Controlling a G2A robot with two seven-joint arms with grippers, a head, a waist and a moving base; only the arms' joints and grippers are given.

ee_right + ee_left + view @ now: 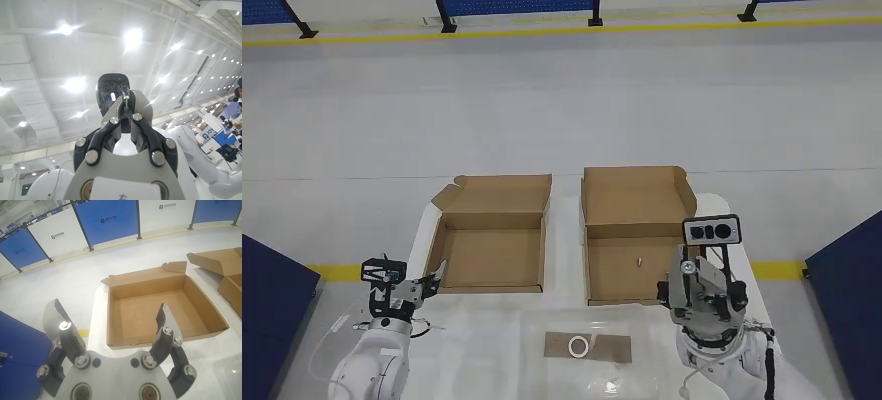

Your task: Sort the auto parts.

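Fingers on my right gripper (126, 95) are pinched together on a small threaded metal part (126, 101). I see its silver head just past the tips. This gripper is turned upward toward the ceiling, over the near right part of the counter (492, 325).

My left gripper (110, 304) has its fingers spread wide with nothing between them. It hangs over the near left edge of the counter and is aimed at the left box (147, 289), close to that box's near corner but apart from it.

Between my two arms, near the front of the counter, a flat brown cardboard piece (612, 348) lies with a white ring (579, 346) resting on it.

Farther back, two open cardboard boxes sit side by side, their lids folded away from me. I see nothing inside the left box. The right box (617, 275) has one small part (639, 263) lying on its floor, roughly in the middle. I cannot tell what kind of part it is.

Beyond the counter, the pale floor (562, 110) carries a yellow line (117, 246). Blue and white partitions (105, 222) stand behind that line.
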